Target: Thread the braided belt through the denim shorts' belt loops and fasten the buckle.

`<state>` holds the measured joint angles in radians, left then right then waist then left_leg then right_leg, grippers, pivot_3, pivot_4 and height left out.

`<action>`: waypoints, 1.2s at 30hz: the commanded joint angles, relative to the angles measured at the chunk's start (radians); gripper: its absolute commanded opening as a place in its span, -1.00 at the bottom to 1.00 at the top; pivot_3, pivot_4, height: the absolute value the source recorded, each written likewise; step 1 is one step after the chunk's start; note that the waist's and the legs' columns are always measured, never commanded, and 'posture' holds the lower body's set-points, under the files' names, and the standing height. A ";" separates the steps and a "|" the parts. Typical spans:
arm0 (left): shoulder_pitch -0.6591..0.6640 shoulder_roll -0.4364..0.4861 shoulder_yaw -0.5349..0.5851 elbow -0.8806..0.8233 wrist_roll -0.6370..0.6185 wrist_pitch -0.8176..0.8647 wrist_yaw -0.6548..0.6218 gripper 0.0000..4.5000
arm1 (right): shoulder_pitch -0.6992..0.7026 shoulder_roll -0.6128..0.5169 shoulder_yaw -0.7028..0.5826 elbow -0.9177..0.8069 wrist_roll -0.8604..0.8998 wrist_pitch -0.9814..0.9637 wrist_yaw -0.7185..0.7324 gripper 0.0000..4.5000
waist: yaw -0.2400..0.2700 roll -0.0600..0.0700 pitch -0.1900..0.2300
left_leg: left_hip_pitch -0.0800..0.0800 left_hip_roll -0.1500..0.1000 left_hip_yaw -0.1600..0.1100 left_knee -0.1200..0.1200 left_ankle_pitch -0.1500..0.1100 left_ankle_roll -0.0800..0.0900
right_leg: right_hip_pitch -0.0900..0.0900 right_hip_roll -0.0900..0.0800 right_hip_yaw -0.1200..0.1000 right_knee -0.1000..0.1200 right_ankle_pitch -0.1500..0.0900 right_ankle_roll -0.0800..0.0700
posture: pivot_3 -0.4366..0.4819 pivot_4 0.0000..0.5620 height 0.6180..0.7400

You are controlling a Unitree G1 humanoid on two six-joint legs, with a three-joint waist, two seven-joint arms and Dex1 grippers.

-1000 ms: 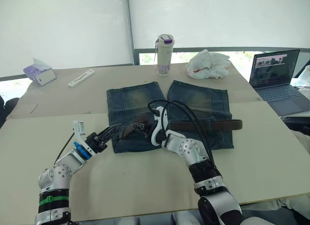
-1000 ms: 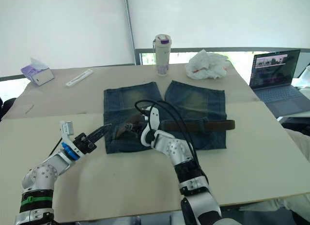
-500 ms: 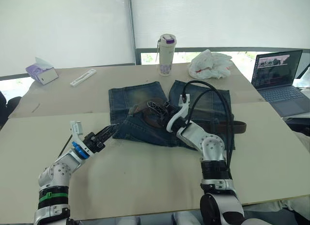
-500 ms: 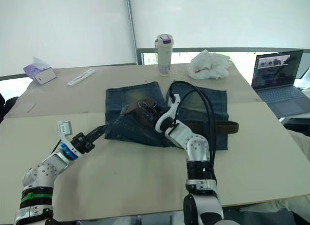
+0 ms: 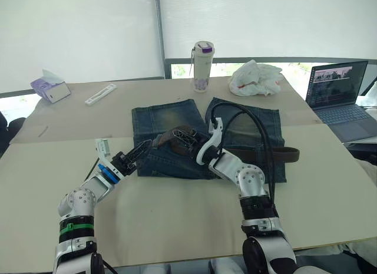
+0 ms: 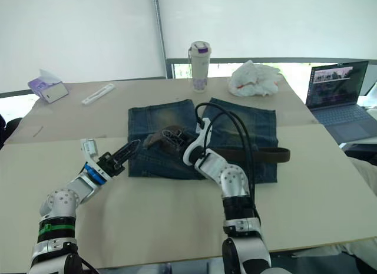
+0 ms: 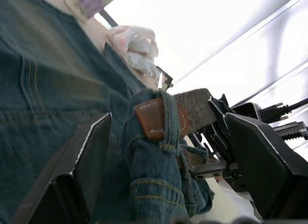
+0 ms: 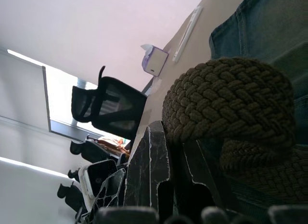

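- On the far left of the worktop [image 5: 177, 215]: a purple tissue box [image 5: 49, 89], and beside it a flat white strip [image 5: 100, 94].
- Left claw [image 5: 140, 150] low over the near-left corner of the denim shorts [image 5: 162, 118], fingers [image 7: 91, 156] spread apart — in the left wrist view a bunched fold of waistband stands between them, with a brown leather belt tip [image 7: 153, 119] passed under one of the belt loops [image 7: 169, 120].
- Shorts spread flat mid-worktop, legs pointing away toward the window, faded yellowish patches on both; waistband on the near edge, rucked up at its left part.
- Braided belt [image 5: 259, 154] lying along the waistband — right end sticking out just past the right edge of the shorts, left portion lifted in a hump above the denim.
- Right claw [image 5: 187, 145] at that raised hump, fingers clamped on the belt; right wrist view shows the woven strap [image 8: 231, 101] curled over the closed black fingers [image 8: 149, 171].
- Buckle too hidden among claw and cloth to place.
- Behind the shorts, a tall white bottle with purple lid [image 5: 201, 66], upright.
- Right of the bottle, a crumpled white bag [image 5: 254, 78].
- Far right, an open laptop [image 5: 340, 97], screen lit.
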<state>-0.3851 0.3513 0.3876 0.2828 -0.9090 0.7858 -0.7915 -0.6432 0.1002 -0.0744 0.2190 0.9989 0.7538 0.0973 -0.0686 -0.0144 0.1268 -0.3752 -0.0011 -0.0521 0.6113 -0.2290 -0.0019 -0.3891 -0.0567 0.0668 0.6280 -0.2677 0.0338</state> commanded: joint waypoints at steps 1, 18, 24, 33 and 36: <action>0.012 0.006 0.006 -0.051 -0.005 0.020 0.039 0.77 | 0.021 0.060 0.107 0.006 -0.130 -0.036 0.033 -1.00 | -0.001 0.000 0.000 | 0.000 0.000 0.000 0.000 0.000 0.000 | 0.000 0.000 0.000 0.000 0.000 0.000 | -0.05 -0.47 1.00; 0.090 0.082 0.051 -0.121 0.005 0.027 0.102 0.77 | -0.038 0.103 0.225 0.117 -0.404 -0.059 0.039 -1.00 | 0.000 0.000 0.000 | 0.002 0.000 0.000 -0.001 0.000 0.000 | 0.000 -0.001 0.000 0.001 0.000 0.000 | -0.05 -0.47 1.00; 0.096 0.107 0.011 -0.118 0.024 0.041 0.088 0.77 | -0.043 0.146 0.189 0.141 -0.369 -0.065 0.074 -1.00 | 0.000 0.000 0.000 | 0.003 0.000 0.000 -0.001 0.000 0.000 | 0.001 -0.002 0.000 0.000 0.000 0.000 | -0.05 -0.47 1.00; 0.069 0.106 -0.048 -0.071 0.079 0.083 0.122 0.77 | -0.048 0.165 0.134 0.168 -0.300 -0.095 0.139 -1.00 | 0.000 0.000 0.000 | 0.003 0.000 0.000 -0.001 0.000 0.000 | 0.001 -0.002 0.000 0.001 0.000 0.000 | -0.05 -0.47 1.00; 0.054 0.102 -0.064 -0.065 0.082 0.113 0.118 0.77 | -0.044 0.161 0.150 0.156 -0.302 -0.100 0.158 -1.00 | 0.000 0.000 0.000 | 0.003 0.000 0.000 -0.001 0.000 0.000 | 0.001 -0.002 0.000 0.001 0.000 0.000 | -0.05 -0.47 1.00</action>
<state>-0.3144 0.4450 0.3375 0.2175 -0.8255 0.8760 -0.6689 -0.6455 0.1014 0.0639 0.3786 0.6840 0.6601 0.2354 -0.0686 -0.0148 0.1265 -0.3721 -0.0013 -0.0523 0.6099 -0.2290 -0.0023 -0.3883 -0.0583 0.0671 0.6285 -0.2676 0.0335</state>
